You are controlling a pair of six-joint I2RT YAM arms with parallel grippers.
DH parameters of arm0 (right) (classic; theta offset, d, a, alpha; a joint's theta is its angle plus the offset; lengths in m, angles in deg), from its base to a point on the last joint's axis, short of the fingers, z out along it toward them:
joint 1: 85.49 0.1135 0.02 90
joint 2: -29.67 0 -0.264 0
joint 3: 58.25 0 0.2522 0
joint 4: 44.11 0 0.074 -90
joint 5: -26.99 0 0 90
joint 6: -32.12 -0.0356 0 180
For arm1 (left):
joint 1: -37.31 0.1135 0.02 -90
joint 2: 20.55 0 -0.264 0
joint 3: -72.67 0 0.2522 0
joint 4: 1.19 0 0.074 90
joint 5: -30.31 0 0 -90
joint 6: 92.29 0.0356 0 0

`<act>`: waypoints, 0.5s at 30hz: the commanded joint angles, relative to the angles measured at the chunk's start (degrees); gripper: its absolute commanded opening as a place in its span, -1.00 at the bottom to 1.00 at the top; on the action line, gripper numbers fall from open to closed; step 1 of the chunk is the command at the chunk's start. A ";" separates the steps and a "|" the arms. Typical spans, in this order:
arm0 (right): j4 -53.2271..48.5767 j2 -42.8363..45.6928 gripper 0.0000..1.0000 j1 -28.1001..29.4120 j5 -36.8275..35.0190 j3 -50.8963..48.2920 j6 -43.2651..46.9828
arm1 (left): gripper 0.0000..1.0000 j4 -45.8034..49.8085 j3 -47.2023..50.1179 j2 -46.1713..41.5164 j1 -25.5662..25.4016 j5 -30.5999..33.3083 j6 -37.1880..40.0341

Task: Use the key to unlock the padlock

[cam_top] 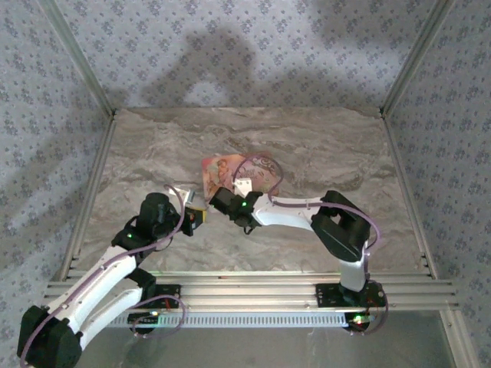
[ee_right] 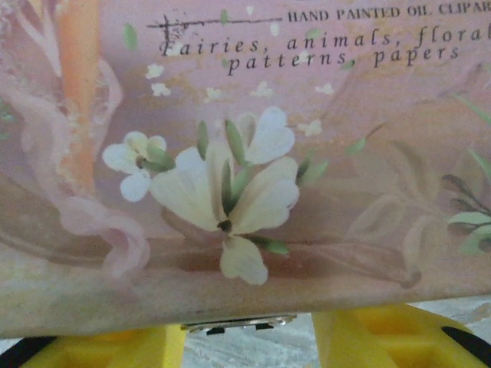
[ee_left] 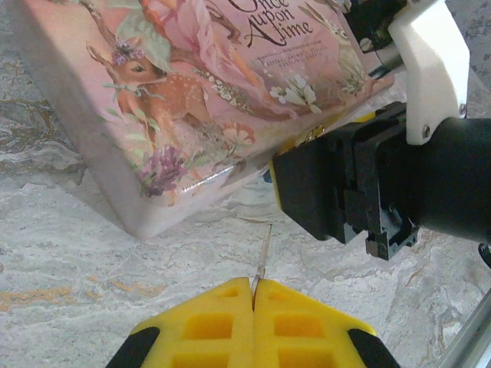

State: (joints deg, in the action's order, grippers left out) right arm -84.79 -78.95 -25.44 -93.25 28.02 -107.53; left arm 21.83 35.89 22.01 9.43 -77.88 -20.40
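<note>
My left gripper [ee_left: 254, 287] is shut on the key [ee_left: 263, 253], a thin metal blade that sticks out edge-on from between the yellow fingers. In the top view the left gripper [cam_top: 199, 218] sits just left of my right gripper [cam_top: 225, 201]. The right gripper [ee_right: 249, 341] is at the front edge of the pink illustrated box [ee_right: 253, 153]. Its yellow fingers [ee_right: 383, 333] stand apart, with a pale metal strip [ee_right: 239, 325] under the box's edge between them. The padlock is hidden.
The pink box [cam_top: 239, 175] lies in the middle of the marbled table [cam_top: 307, 146]. The right gripper's black body [ee_left: 345, 184] is close ahead and to the right of the key. Metal frame rails [cam_top: 245, 287] run along the near edge.
</note>
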 commanded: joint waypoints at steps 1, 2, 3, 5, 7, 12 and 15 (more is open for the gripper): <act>0.75 -2.49 -0.08 -1.25 -1.65 2.39 0.51 | -1.00 -0.51 0.48 0.32 -0.16 -0.48 -0.54; 1.02 -3.01 -0.08 -1.43 -1.64 2.67 0.84 | -1.00 -0.55 0.44 0.41 -0.13 -0.52 -0.53; 1.41 -3.62 -0.09 -1.64 -1.53 3.01 1.14 | -1.00 -0.43 0.31 0.44 -0.15 -0.52 -0.36; 2.11 -5.06 -0.09 -2.12 -1.13 4.02 1.92 | -1.00 0.09 -0.01 0.23 -0.15 -0.81 -0.09; 1.85 -6.77 -0.10 -2.39 -1.21 5.81 3.11 | -1.00 0.54 -0.01 -0.25 -0.20 -1.18 0.06; 1.76 -7.73 -0.34 -3.09 -1.32 7.54 3.77 | -1.00 1.65 0.49 -1.85 -0.22 -0.70 0.26; 2.03 -6.81 -0.55 -3.27 -0.91 7.55 5.04 | -1.00 0.53 1.37 -2.40 -0.18 -0.52 -0.18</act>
State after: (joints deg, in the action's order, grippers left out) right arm -82.69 -86.25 -28.26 -93.25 34.16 -103.77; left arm 22.31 36.13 20.46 9.43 -78.28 -20.36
